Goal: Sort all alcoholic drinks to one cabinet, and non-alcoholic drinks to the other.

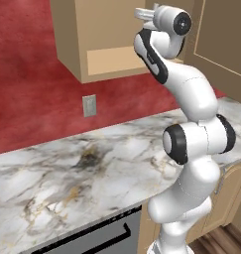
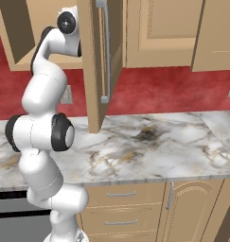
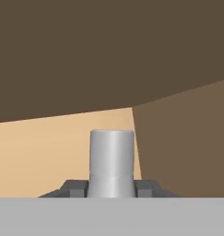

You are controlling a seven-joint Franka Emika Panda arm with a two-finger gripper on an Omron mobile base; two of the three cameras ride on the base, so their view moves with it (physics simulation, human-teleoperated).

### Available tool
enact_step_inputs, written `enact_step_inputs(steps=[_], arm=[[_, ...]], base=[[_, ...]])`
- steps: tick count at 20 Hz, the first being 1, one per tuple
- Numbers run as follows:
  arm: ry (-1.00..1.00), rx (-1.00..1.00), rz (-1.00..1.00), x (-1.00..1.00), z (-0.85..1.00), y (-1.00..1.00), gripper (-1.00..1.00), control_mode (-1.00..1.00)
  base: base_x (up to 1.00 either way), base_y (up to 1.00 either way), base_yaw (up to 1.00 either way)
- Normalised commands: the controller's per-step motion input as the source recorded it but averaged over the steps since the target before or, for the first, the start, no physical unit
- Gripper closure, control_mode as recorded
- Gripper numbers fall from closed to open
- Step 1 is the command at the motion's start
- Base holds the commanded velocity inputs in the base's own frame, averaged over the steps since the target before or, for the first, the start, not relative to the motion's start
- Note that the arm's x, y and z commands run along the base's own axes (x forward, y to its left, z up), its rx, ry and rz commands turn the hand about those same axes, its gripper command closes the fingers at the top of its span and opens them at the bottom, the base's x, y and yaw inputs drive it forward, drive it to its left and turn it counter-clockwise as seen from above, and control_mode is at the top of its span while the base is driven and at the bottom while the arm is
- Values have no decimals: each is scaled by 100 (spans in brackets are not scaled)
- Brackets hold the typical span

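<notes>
gripper [image 3: 112, 190]: clamped on a grey bottle cap [image 3: 112, 156], inside the narrow wall cabinet [image 1: 109, 62]
bottle body: hidden, kind cannot be told
open cabinet door [image 2: 100, 66]: hangs just right of the arm
marble counter [image 1: 87, 163]: below
wall outlet [image 1: 89, 105]: on red wall

My hand [image 3: 111, 188] sits inside the narrow cabinet [image 1: 108, 62]; side wall [image 3: 187, 143] close beside, tan shelf [image 3: 44, 152] open ahead. Open door [image 2: 98, 66] blocks one side.
</notes>
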Motion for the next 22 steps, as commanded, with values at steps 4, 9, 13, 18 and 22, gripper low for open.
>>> enact_step_inputs(steps=[4,9,13,18,22], arm=[[-8,0,0,18,-15,0,100,-100],[-12,0,0,4,-25,1,100,-100],[-9,0,0,3,-26,0,100,-100],[-7,-1,0,1,-29,3,100,-100],[-2,-1,0,5,-33,18,-100,-100]], base=[[0,0,0],[0,0,0],[0,0,0],[0,0,0],[0,0,0]])
